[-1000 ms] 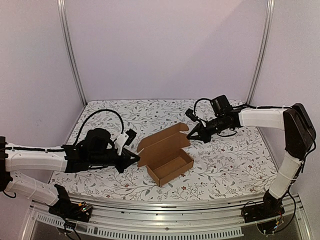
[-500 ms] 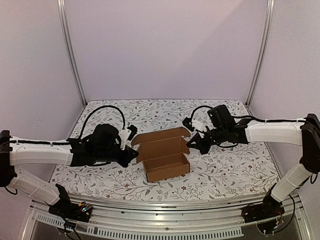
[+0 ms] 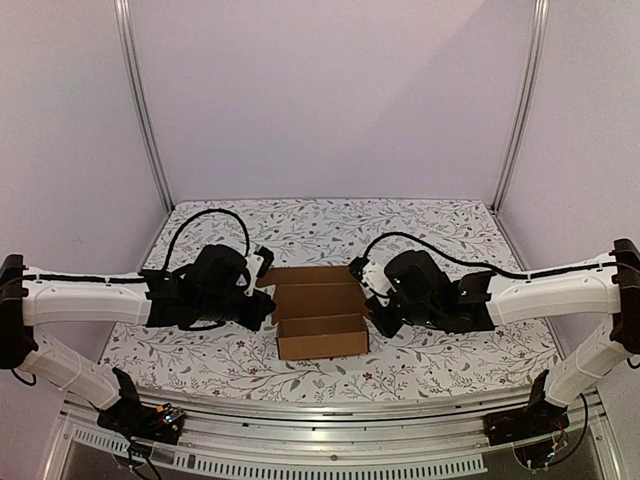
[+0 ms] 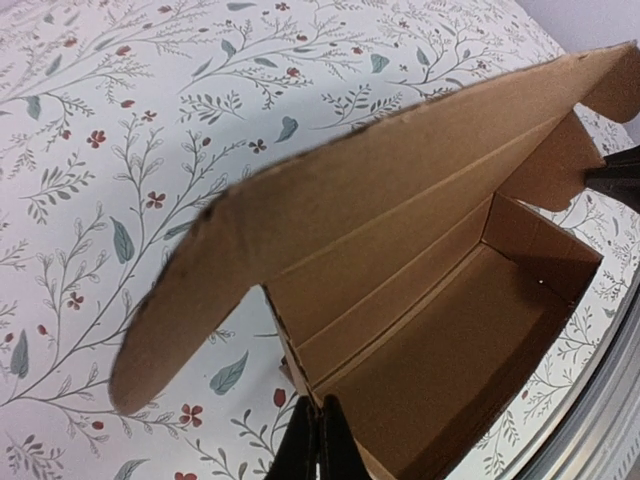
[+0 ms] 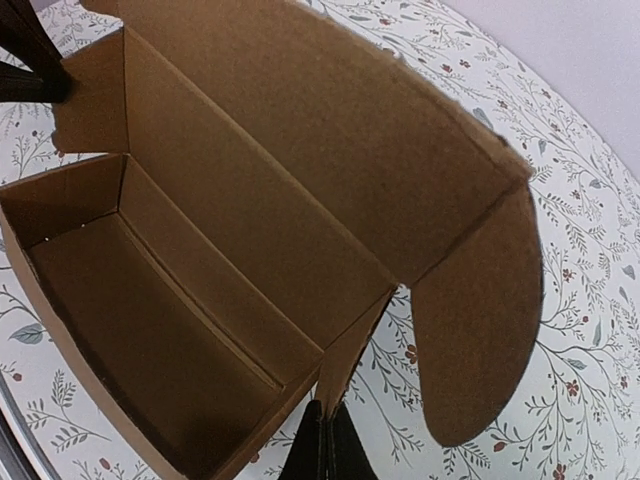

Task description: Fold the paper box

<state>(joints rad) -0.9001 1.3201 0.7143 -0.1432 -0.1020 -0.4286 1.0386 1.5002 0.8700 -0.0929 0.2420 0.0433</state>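
Note:
The paper box (image 3: 320, 318) is plain brown cardboard, an open oblong tray standing in the middle of the table with its long side parallel to the front edge. Its lid flap (image 3: 312, 280) is open at the back, with rounded ear tabs at both ends. My left gripper (image 3: 266, 306) is shut on the lid's left side flap, seen in the left wrist view (image 4: 318, 440) pinching the flap's edge. My right gripper (image 3: 374, 318) is shut on the lid's right side flap, shown in the right wrist view (image 5: 328, 445). The box's inside (image 5: 150, 300) holds nothing.
The table has a floral cloth (image 3: 450, 350). White walls with metal uprights (image 3: 140, 110) close in the back and sides. An aluminium rail (image 3: 330, 415) runs along the front edge. Black cables (image 3: 205, 222) loop over both arms.
The box has turned from a slant to square with the front edge. Both grippers have closed in on its two ends, and the right arm has swung in.

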